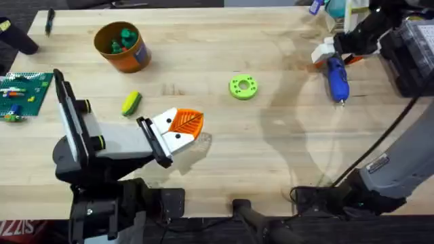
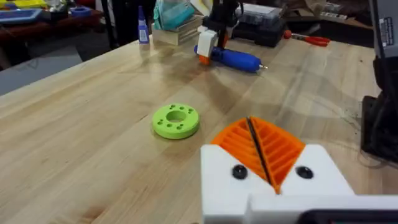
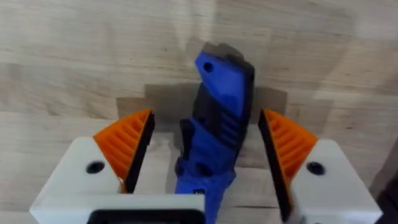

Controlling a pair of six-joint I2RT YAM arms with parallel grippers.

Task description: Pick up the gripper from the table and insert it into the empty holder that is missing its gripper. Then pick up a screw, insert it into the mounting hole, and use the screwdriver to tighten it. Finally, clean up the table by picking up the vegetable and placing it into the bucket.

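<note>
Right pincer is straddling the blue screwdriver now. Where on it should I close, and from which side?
Close on the thick mid-body of the blue pen-shaped plastic screwdriver, coming straight down from above. It lies flat on the wooden table, and the open right pincer already has an orange ribbed pad on each long side, so squeezing across its width, probably clear of the thin metal bit, looks steadiest.

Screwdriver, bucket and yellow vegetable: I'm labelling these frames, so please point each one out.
screwdriver (image 1: 337, 78): overhead view, middle of the blue body.
bucket (image 1: 133, 54): overhead view, orange outer wall.
vegetable (image 1: 131, 103): overhead view, middle of the yellow piece.
</note>
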